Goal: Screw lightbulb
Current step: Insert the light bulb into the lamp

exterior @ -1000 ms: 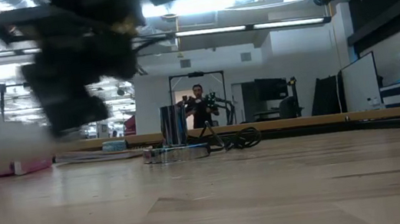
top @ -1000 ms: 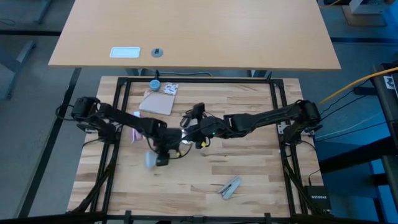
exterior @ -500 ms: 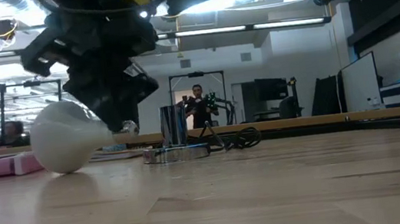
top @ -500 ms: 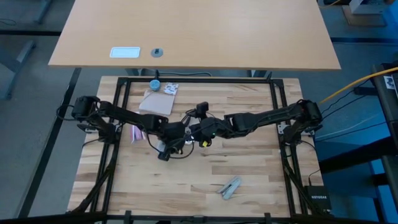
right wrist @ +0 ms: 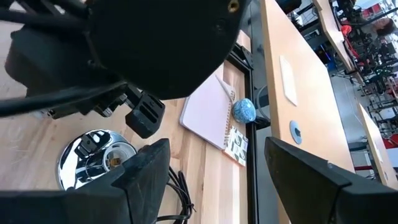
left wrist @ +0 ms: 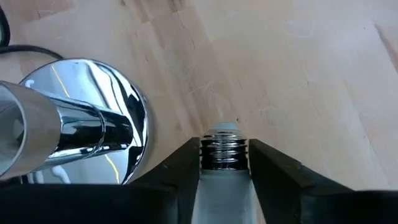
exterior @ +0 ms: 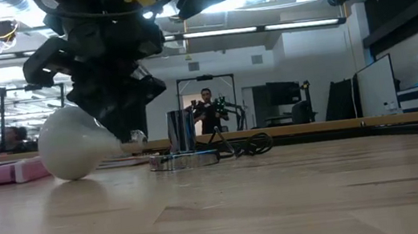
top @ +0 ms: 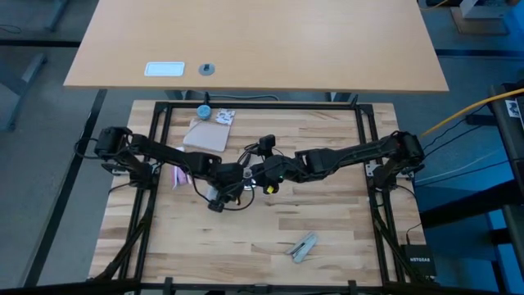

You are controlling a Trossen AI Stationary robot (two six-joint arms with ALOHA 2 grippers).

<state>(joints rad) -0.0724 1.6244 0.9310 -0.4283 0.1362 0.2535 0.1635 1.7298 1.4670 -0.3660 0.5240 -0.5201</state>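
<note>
Left gripper [left wrist: 224,163] clamps small frosted-white pear-shaped lightbulb [exterior: 75,146] by its neck at table centre, shiny chrome socket base [left wrist: 93,124] at its 2 o'clock; right gripper [right wrist: 214,171] open; align threads squarely before twisting.

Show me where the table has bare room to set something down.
Bare wood fills the table's front, broken only by the grey clip, and the right back corner. The middle is crowded: both arms, the lamp base, the bulb in the left pincer. Notebook and blue cap fill back left.
</note>
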